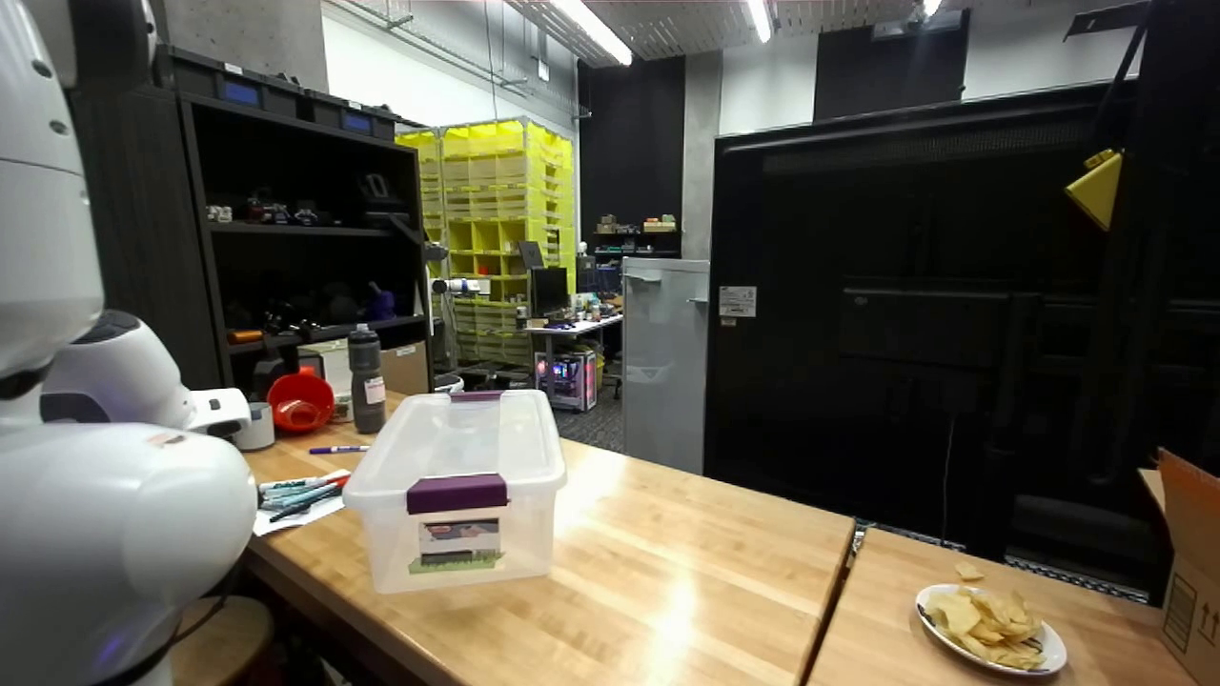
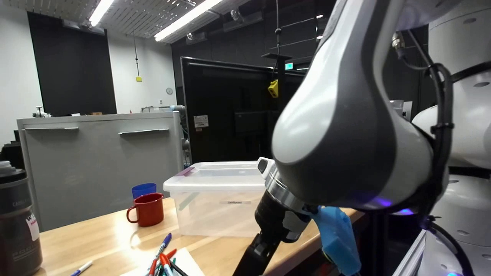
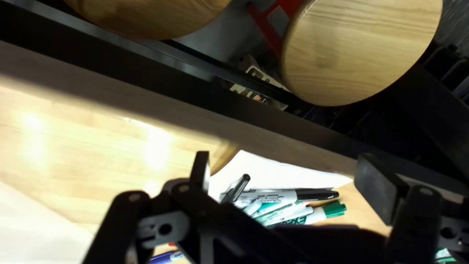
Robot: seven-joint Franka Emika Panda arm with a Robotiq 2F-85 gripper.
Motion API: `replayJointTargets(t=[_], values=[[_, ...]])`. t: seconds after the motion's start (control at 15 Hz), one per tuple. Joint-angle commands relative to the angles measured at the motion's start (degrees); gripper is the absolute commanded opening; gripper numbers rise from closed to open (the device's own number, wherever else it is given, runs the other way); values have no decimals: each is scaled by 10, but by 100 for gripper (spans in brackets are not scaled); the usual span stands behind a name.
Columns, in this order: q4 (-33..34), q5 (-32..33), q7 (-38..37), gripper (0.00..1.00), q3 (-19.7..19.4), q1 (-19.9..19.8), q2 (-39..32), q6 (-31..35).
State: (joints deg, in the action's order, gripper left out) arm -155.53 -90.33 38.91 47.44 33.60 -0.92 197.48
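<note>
My gripper (image 3: 289, 179) is open and empty in the wrist view, its two dark fingertips wide apart. Between them, beyond the fingers, a white paper (image 3: 271, 168) lies by the table edge with several markers. These include a black-capped Sharpie (image 3: 285, 195), a green-capped Expo marker (image 3: 326, 212) and a dark-capped pen (image 3: 240, 185). A purple marker (image 3: 163, 257) shows at the bottom. The markers also show in both exterior views (image 1: 300, 491) (image 2: 165, 260). In an exterior view the gripper (image 2: 251, 262) points down beside them, its fingertips cut off. A clear lidded box (image 1: 467, 529) stands near the arm.
A red mug (image 2: 149, 211), blue cup (image 2: 144, 189) and dark bottle (image 1: 366, 381) stand around the box. A red container (image 1: 301, 400) is by the shelf. A plate (image 1: 1053, 653) of chips and a cardboard box (image 1: 1191, 562) are farther off. Round stools (image 3: 362, 51) stand beyond the table edge.
</note>
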Motion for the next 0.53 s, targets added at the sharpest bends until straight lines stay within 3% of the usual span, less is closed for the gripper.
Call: replayJointTargets(t=[0.0, 0.47], values=[[15, -36, 26, 100, -21, -22, 21, -27], [48, -64, 70, 100, -35, -38, 2, -2]])
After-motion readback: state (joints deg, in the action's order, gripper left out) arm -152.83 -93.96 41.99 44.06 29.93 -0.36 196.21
